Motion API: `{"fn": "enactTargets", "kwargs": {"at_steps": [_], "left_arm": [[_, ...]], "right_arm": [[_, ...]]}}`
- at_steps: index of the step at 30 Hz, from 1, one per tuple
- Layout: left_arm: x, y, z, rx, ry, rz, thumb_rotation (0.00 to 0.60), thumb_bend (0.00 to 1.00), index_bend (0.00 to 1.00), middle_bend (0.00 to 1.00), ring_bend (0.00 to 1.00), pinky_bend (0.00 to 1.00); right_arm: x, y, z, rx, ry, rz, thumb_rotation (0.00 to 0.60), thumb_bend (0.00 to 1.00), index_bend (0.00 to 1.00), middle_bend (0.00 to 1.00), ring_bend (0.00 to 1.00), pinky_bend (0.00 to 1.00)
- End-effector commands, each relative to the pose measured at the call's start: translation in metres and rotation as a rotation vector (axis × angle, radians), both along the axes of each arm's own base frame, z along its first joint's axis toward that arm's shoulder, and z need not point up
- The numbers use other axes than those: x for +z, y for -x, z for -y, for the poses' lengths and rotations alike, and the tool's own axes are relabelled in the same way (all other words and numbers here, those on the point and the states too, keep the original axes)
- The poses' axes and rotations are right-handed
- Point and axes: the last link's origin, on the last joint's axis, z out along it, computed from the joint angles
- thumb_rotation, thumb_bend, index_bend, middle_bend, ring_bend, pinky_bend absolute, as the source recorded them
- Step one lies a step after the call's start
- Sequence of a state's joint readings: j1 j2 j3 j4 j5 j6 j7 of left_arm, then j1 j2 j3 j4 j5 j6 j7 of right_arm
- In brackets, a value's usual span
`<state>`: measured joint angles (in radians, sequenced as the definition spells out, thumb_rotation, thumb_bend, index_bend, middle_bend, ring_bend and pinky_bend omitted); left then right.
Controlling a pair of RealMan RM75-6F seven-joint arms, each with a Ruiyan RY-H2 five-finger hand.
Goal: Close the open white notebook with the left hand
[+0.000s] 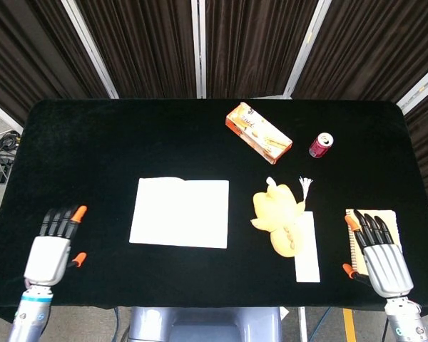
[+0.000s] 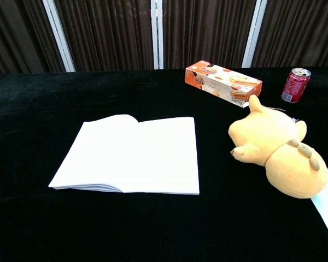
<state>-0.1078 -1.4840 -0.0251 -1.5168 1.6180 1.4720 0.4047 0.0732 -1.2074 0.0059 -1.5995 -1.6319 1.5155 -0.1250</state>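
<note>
Lying open and flat mid-table, the white paper notebook [image 1: 180, 212] sits right of the empty, straight-fingered left hand [image 1: 51, 251], while the right hand [image 1: 380, 256], fingers extended, holds nothing near the right edge.

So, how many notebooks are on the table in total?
2. The open white notebook lies left of centre. A small spiral notebook lies at the right edge, partly under the right hand. Nothing else looks like one.
</note>
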Motion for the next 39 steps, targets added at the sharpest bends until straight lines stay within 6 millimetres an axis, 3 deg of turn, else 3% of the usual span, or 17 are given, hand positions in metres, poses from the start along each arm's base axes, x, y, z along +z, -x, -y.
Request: {"fn": "enactTargets", "kwargs": {"at_steps": [1,10,19,30,39], "left_arm": [[-0.024,-0.015,-0.011,-0.044,0.048,-0.037,0.6,0.21,0.0,0.0,0.0,0.0],[-0.064,-0.032,-0.028,-0.049,0.115,-0.081,0.6,0.32,0.0,0.0,0.0,0.0],[-0.091,-0.041,-0.038,-0.052,0.133,-0.118,0.6,0.22,0.0,0.0,0.0,0.0],[-0.112,-0.055,-0.052,-0.055,0.135,-0.115,0.6,0.22,0.0,0.0,0.0,0.0],[-0.126,-0.064,-0.052,-0.064,0.167,-0.121,0.6,0.23,0.0,0.0,0.0,0.0]], "right_arm": [[0.001,0.001,0.0,-0.003,0.002,0.005,0.6,0.04,0.0,0.0,0.0,0.0],[0.003,0.002,0.0,-0.009,-0.001,0.012,0.6,0.04,0.0,0.0,0.0,0.0],[0.002,0.003,0.0,-0.011,-0.004,0.013,0.6,0.04,0.0,0.0,0.0,0.0],[0.001,0.002,0.0,-0.008,-0.007,0.011,0.6,0.04,0.0,0.0,0.0,0.0],[0.001,0.002,-0.001,-0.005,-0.012,0.011,0.6,0.05,0.0,0.0,0.0,0.0]]}}
